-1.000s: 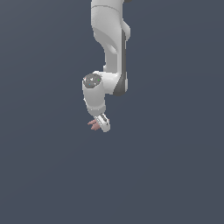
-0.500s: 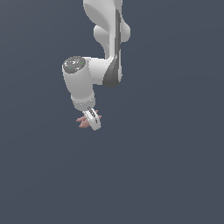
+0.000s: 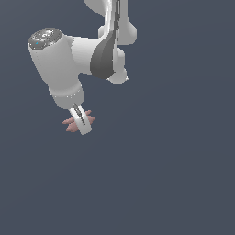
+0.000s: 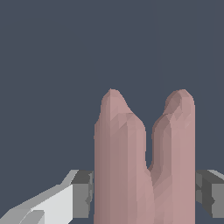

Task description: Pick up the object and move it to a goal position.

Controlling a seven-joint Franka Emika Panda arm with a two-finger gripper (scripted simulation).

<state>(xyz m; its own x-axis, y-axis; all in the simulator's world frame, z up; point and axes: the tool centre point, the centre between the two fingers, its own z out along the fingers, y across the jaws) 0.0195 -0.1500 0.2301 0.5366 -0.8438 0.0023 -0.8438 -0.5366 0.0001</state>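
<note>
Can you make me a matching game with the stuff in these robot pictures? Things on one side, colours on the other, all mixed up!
Things:
1. the object
2. robot arm
3. gripper pads
4. background

Colours:
A. white
B. dark blue-grey
C. dusty pink
D. grey

Pairs: 1-C, 2-A, 3-D, 4-B
</note>
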